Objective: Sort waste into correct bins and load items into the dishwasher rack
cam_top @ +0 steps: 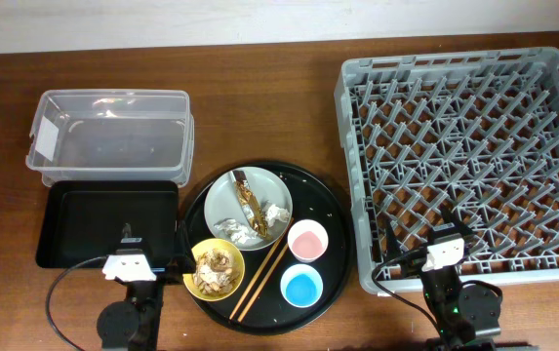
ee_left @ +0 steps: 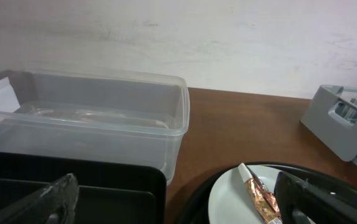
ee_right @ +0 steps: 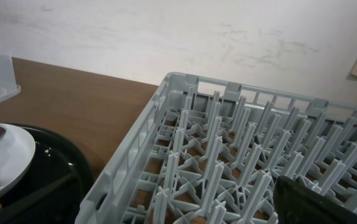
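Note:
The pale plate (cam_top: 235, 200) on the round black tray holds the brown-and-gold wrapper (cam_top: 248, 198) and white tissue pieces (cam_top: 277, 214). The yellow bowl (cam_top: 201, 283) holds tan food scraps (cam_top: 217, 269). The chopsticks (cam_top: 258, 280), pink cup (cam_top: 307, 240) and blue cup (cam_top: 302, 286) lie beside them. The clear tub (cam_top: 113, 132) and black tray (cam_top: 103, 222) are at the left. The grey rack (cam_top: 469, 156) is at the right. My left gripper (cam_top: 140, 255) is open and empty at the black tray's near right corner; its wrist view shows the wrapper (ee_left: 260, 196). My right gripper (cam_top: 447, 249) is open and empty over the rack's near edge (ee_right: 166, 180).
The round black tray (cam_top: 330, 210) sits in the middle between the bins and the rack. Bare brown table runs along the far side below a white wall. The left arm's cable (cam_top: 59, 283) loops near the front edge.

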{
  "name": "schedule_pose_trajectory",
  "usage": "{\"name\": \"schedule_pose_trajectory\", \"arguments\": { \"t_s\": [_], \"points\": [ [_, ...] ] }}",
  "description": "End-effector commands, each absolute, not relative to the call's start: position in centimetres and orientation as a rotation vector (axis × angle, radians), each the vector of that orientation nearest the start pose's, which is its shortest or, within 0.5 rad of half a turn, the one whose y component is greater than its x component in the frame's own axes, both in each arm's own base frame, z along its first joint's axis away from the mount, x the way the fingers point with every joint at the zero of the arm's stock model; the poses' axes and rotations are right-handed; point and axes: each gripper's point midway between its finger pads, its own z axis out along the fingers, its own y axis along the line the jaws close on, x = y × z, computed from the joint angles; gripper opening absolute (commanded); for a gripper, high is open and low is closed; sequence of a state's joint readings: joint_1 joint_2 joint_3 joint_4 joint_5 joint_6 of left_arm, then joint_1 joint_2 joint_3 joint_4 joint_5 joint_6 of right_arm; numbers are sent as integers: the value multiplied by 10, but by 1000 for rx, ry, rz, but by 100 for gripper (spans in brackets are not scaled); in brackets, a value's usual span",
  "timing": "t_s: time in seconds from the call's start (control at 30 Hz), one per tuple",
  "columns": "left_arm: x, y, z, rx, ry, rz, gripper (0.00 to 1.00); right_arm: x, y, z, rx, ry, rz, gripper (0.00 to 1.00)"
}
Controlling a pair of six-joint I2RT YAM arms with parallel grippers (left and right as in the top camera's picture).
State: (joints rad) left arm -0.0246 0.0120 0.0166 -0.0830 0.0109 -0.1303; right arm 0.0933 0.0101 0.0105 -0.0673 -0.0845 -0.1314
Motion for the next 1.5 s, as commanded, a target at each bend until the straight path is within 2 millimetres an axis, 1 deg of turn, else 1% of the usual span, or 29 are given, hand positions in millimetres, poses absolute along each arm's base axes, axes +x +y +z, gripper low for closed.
{"name": "schedule_pose_trajectory", "arguments": {
  "t_s": [0.0,0.5,0.53,0.6,0.67,0.73,0.77,0.83,0.97,1.07,1.13,1.17,1.2,1.27,1.3,1.37,1.43,1.47],
  "points": [
    [246,-5,156,-79,1651,-106,99,243,40,158,-259,1621,53,98],
    [246,-7,157,-72,1650,-116,99,243,40,158,-256,1621,51,99],
    [245,-11,161,-55,1646,-134,99,243,40,158,-219,1628,91,99],
    [243,-11,164,-55,1670,-135,99,243,40,158,-135,1639,170,99],
    [241,-11,165,-58,1731,-133,99,242,40,163,-59,1643,241,99],
    [241,-11,170,-60,1767,-133,99,239,40,169,-56,1658,243,99],
    [241,-11,174,-62,1794,-132,99,235,39,173,-55,1686,242,99],
    [245,-13,177,-62,1912,-140,99,221,39,187,-55,1759,245,99],
    [257,-28,184,-24,2100,-222,99,199,38,212,-51,1877,250,99],
    [265,-36,188,-12,2244,-279,99,188,38,218,-48,2002,256,99],
    [268,-41,189,-12,2349,-317,99,189,51,224,-65,2058,343,99],
    [267,-46,188,-14,2448,-357,99,192,60,227,-81,2117,409,99],
    [265,-48,188,-20,2502,-372,99,193,61,225,-79,2155,414,99],
    [260,-47,188,-42,2614,-372,99,194,58,212,-47,2317,394,99],
    [260,-47,189,-45,2629,-373,99,194,58,206,-37,2381,389,99],
    [262,-47,189,-47,2638,-373,99,200,59,195,-30,2499,389,99],
    [270,-48,195,-38,2597,-378,99,208,59,186,-18,2580,386,99],
    [276,-50,199,-26,2565,-392,99,214,56,182,-9,2608,351,99]
  ]
}}
